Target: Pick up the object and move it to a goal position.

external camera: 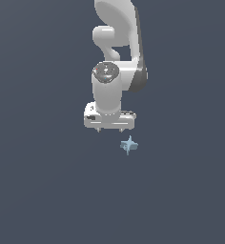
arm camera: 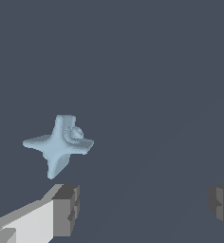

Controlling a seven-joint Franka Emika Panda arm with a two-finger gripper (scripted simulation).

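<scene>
The object (external camera: 129, 145) is a small pale-blue star with pointed arms, lying on the dark grey floor. In the exterior view it sits just below and slightly toward that view's right of my white gripper (external camera: 110, 129). The wrist view shows the object (arm camera: 60, 144) lying free, close beside one grey fingertip (arm camera: 65, 210), not between the two. My gripper (arm camera: 144, 205) is open, its fingers spread wide with nothing between them. Only the tips of the fingers peek out under the hand in the exterior view.
The white arm (external camera: 118, 43) rises behind the gripper toward the top of the exterior view. A plain dark grey floor (external camera: 43, 190) surrounds everything.
</scene>
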